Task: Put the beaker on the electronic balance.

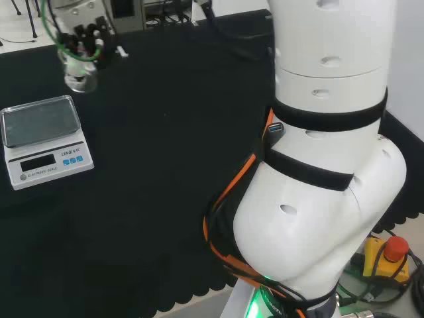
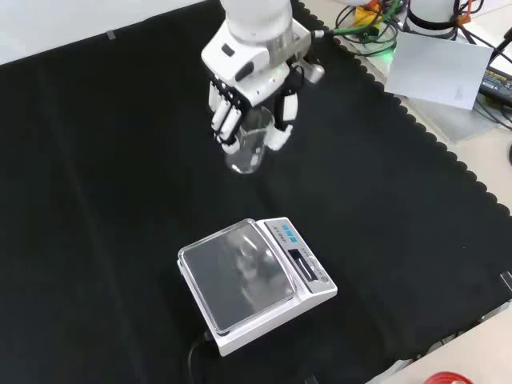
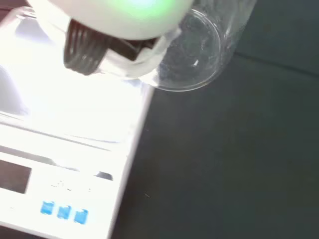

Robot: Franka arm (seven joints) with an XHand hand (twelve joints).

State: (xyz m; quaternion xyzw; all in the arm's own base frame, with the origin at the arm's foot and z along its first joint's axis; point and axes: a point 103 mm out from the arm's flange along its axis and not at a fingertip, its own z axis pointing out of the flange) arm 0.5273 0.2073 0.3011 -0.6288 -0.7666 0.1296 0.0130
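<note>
balance nearest, hand gripping beaker

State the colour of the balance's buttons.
Blue, on the white balance; the wrist view shows them best.

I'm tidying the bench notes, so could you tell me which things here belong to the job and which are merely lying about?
Belongs to the job:
beaker, held in the hand
electronic balance

Lying about:
red stop button
grey sheet
</note>
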